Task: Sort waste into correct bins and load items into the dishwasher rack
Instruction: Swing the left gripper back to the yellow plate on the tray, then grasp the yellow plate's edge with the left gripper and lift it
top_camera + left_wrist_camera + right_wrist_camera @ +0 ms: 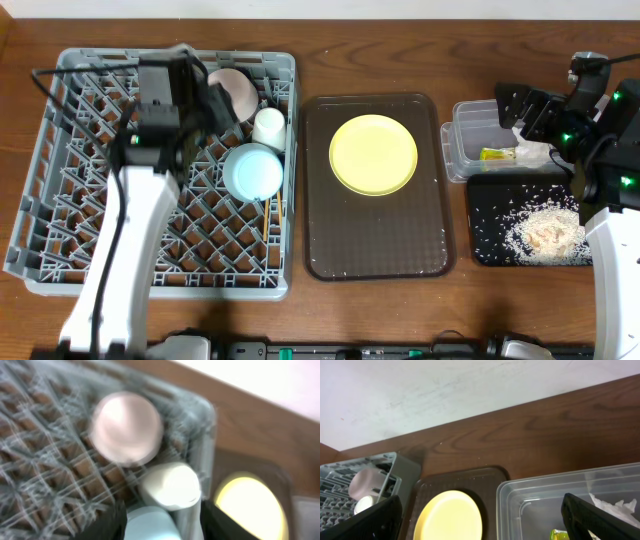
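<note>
The grey dishwasher rack [70, 190] holds a small cream cup [235, 88], a white cup [269, 127], a light-blue bowl [252, 170] and thin chopsticks [268, 215]. My left gripper [162, 527] hovers open over the rack. The bowl [150, 522] lies between its dark fingers [107, 525], and this view is blurred. The yellow plate [373, 153] lies apart on its own. My right gripper [482, 525] is open and empty above the far end of the clear tub [545, 495]. That tub holds the wrapper [497, 154] and the napkin [530, 155]. Rice scraps [545, 232] lie in the black tray [485, 205].
The plate rests on a brown serving tray [375, 240] between the rack and the bins. The left arm [120, 250] crosses the rack from the front edge. A wall runs just behind the table's back edge.
</note>
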`<move>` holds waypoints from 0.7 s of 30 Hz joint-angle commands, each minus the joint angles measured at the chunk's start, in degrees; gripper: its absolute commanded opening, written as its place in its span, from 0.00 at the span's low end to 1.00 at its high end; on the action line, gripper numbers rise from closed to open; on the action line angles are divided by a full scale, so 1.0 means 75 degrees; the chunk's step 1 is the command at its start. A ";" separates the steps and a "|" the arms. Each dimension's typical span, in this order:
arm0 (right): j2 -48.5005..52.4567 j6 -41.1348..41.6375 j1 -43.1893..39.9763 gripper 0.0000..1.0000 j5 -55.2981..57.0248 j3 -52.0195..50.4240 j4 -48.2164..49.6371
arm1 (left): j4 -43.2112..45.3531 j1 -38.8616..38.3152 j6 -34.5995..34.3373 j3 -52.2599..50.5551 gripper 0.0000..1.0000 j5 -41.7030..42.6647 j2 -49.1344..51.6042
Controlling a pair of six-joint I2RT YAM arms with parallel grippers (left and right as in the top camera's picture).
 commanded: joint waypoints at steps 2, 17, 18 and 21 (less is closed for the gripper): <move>-0.0006 -0.0099 -0.0047 0.99 -0.0090 0.0009 -0.0009 | -0.0895 -0.0813 -0.0338 0.0017 0.52 0.1513 -0.0443; -0.0006 -0.0099 -0.0047 0.99 -0.0090 0.0009 -0.0009 | 0.0047 -0.3791 -0.0819 0.0230 0.51 -0.0901 0.1614; -0.0006 -0.0099 -0.0047 0.99 -0.0090 0.0009 -0.0009 | 0.0146 -0.3783 -0.0819 0.0230 0.51 -0.0962 0.1856; -0.0006 -0.0099 -0.0047 0.99 -0.0090 0.0009 -0.0009 | 0.0449 -0.3783 -0.0816 0.0230 0.51 -0.1014 0.2489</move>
